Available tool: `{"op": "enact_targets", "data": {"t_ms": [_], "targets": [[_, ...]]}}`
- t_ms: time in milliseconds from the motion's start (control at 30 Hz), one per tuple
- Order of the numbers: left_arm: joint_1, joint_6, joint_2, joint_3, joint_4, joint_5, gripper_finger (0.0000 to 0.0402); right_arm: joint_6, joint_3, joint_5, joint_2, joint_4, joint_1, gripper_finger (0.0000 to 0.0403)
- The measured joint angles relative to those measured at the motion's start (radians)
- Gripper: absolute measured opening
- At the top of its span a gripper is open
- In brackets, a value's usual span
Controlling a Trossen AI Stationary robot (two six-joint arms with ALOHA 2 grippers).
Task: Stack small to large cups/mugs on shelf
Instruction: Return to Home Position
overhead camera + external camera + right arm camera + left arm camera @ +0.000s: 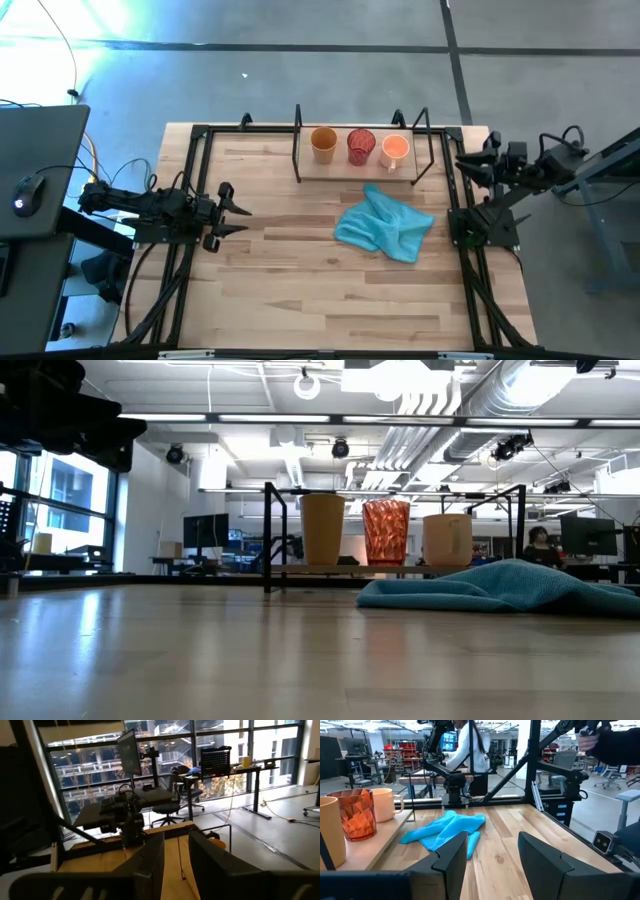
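Three cups stand upright in a row on the wooden board of the shelf [340, 173] at the table's far side: a mustard-yellow cup [323, 143], a patterned red cup [361, 146] and a light orange mug [395, 150] with a handle. The low view shows the same row: yellow cup [323, 528], red cup [386, 532], mug [447, 540]. My left gripper [240, 218] is open at the table's left edge, level, pointing toward the table's right edge. My right gripper [465, 167] is open, raised by the far right corner, with nothing between its fingers [150, 857].
A crumpled blue cloth [385, 225] lies on the table just in front of the shelf, toward the right. The shelf's thin black rods [272, 535] rise around the cups. Black arm frames run along the table's left and right edges. Bare wood lies at the near side.
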Motion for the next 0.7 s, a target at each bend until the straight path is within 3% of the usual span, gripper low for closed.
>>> {"op": "enact_targets", "data": {"t_ms": [233, 300, 700], "targets": [[0.000, -0.005, 0.000, 0.000, 0.007, -0.002, 0.0166, -0.002, 0.000, -0.025, 0.000, -0.039, 0.000, 0.0078], [0.000, -0.084, 0.000, 0.000, 0.028, 0.011, 0.0166, -0.002, 0.000, -0.025, 0.000, -0.057, 0.000, 0.0078], [0.001, 0.025, 0.018, -0.001, -0.002, 0.137, 0.0166, 0.077, 0.000, -0.024, 0.000, -0.111, 0.000, 0.0078]]}}
